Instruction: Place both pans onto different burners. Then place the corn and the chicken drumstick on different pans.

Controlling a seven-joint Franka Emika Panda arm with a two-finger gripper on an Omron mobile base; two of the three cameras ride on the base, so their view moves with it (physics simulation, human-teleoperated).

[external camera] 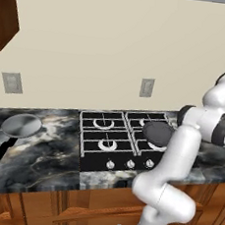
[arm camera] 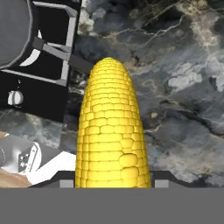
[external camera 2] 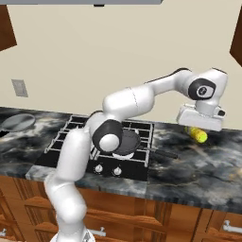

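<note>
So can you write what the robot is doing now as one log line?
tool: shut on corn, raised over counter | dark pan: on burner | silver pan: on counter | drumstick: unseen

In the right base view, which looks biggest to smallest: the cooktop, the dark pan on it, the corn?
1. Cooktop
2. Dark pan
3. Corn, partly hidden under the gripper

Arm [external camera 2: 137,100] stretched right; pincer [external camera 2: 196,128] clamped on corn [external camera 2: 196,134].
</note>
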